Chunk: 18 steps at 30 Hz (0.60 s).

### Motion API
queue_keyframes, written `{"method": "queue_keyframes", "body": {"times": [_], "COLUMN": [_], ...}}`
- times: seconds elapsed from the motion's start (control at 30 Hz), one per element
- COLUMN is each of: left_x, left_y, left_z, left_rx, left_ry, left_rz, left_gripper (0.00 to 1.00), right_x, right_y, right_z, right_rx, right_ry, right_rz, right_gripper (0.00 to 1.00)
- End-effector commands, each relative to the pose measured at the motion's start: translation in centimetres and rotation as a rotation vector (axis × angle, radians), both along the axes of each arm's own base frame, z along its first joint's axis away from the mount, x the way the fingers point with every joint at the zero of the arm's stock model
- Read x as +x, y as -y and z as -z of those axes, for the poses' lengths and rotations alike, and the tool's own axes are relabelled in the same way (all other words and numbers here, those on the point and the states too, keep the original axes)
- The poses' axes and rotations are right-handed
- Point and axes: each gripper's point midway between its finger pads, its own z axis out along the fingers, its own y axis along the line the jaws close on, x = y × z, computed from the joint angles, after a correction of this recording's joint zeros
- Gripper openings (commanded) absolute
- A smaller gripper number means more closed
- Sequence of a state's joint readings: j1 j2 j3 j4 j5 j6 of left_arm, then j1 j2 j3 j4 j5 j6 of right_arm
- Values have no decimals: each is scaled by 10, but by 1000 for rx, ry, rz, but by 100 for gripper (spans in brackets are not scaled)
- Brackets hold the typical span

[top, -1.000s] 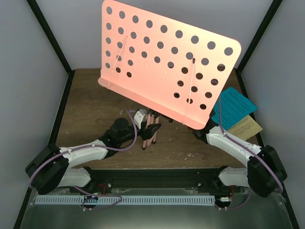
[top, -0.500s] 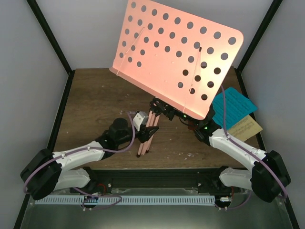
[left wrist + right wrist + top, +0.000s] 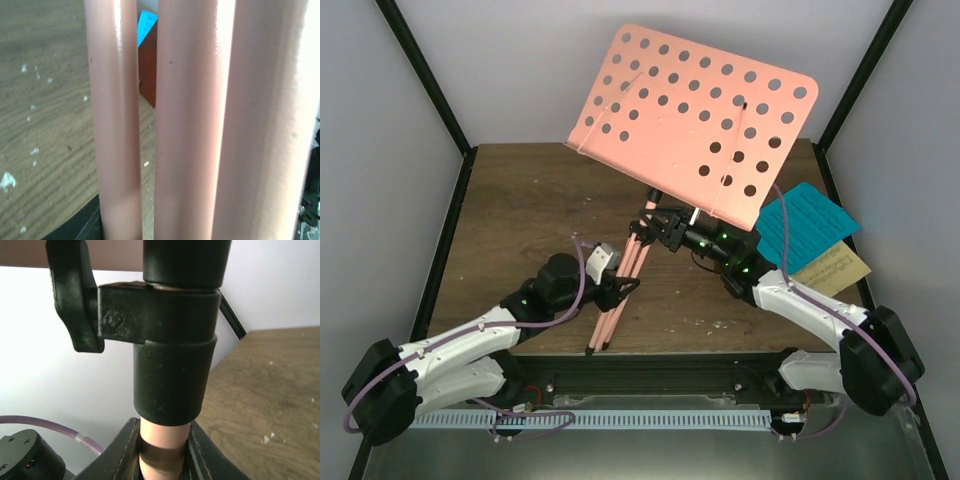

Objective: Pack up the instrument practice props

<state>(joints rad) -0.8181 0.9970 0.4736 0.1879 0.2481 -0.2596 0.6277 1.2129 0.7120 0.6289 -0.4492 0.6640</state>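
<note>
Tilting stand: pink tripod music stand with hole-dotted desk (image 3: pixel 695 115), legs folded, centre frame.
Left fingers (image 3: pixel 623 287): clamped on legs.
Right fingers (image 3: pixel 122 452): clamped on pole.
Surface: speckled brown wooden bench (image 3: pixel 520 210).
Room: pale grey walls (image 3: pixel 410 90).

Pink stand (image 3: pixel 695 120), tilted, legs in left hand (image 3: pixel 615 286), shaft in right hand (image 3: pixel 667 231); blue and yellow pages (image 3: pixel 807 226) on surface (image 3: pixel 520 210).

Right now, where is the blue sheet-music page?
Top view: blue page lies at the table's right edge, overlapping the yellow page, beside the pink hole-dotted desk.
</note>
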Motion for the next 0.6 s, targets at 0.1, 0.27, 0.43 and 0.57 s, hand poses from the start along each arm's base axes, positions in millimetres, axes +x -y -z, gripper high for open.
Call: {"method": "queue_keyframes", "body": {"times": [0.1, 0.27, 0.43, 0.57], "left_x": [8, 20, 33, 44], "left_y": [1, -1, 1, -4], "left_z": [-40, -26, -15, 0], "left_rx": [-140, -102, -68, -56], "left_ry": [-8, -71, -122, -177], "left_rz": [-51, -119, -177, -255], "left_gripper": [0, 0, 0, 0], "right_x": [48, 64, 69, 62], "right_y": [28, 27, 32, 30], "right_z": [26, 70, 103, 108], "right_rx": [10, -58, -83, -86], "right_ry": [11, -77, -129, -116], "right_rz": [187, 210, 210, 163], "right_gripper": [1, 4, 12, 26]}}
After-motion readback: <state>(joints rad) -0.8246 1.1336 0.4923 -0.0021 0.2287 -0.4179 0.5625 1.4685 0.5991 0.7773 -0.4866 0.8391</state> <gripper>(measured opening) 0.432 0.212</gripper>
